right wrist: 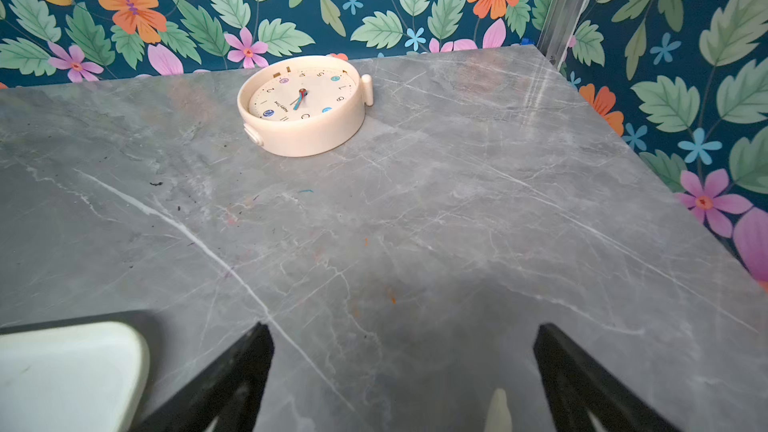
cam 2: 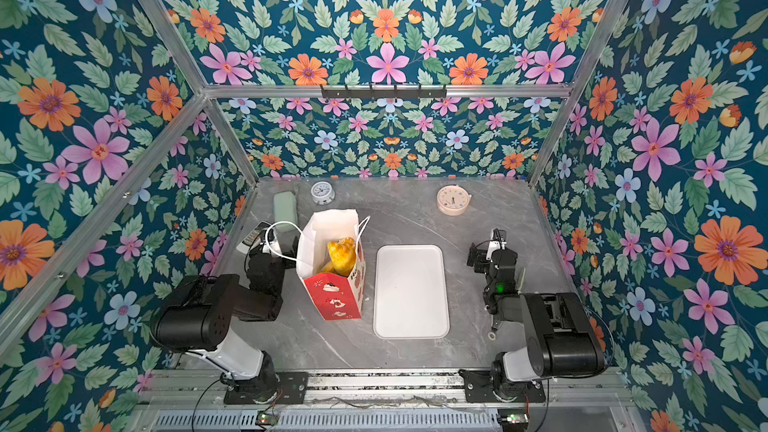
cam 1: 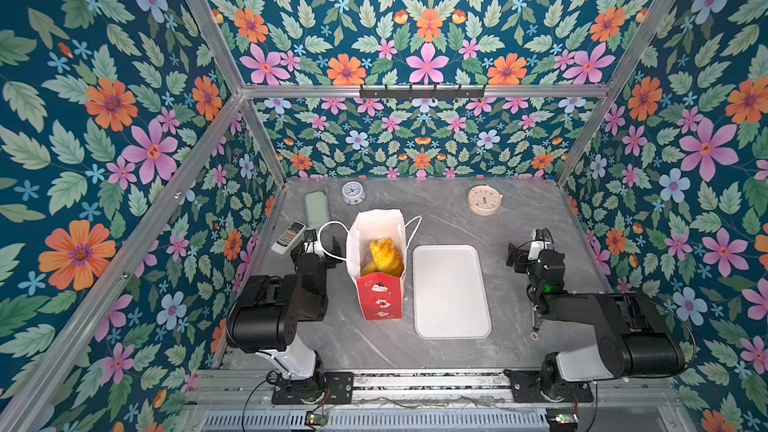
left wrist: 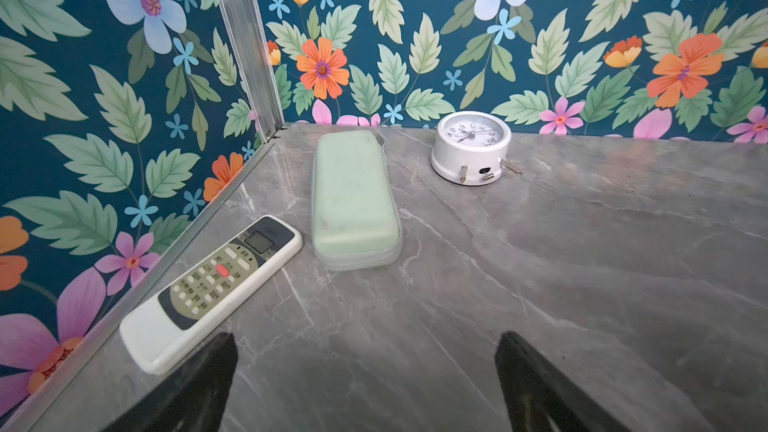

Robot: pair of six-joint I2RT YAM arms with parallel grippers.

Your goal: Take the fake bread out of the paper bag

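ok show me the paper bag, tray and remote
paper bag [cam 1: 380, 301]: in a top view, red band
white tray [cam 1: 451, 292]: in a top view, bare floor
remote control [left wrist: 212, 284]: left wrist view, keypad

fake bread [cam 1: 386, 257]: mostly hidden inside paper bag [cam 1: 380, 297] | count: perhaps two

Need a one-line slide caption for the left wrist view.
Open left gripper above the table, facing a remote, green case and white clock.

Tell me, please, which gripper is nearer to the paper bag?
Left. The left gripper sits close beside the paper bag; the right gripper is farther off, beyond the white tray on the bag's other side.
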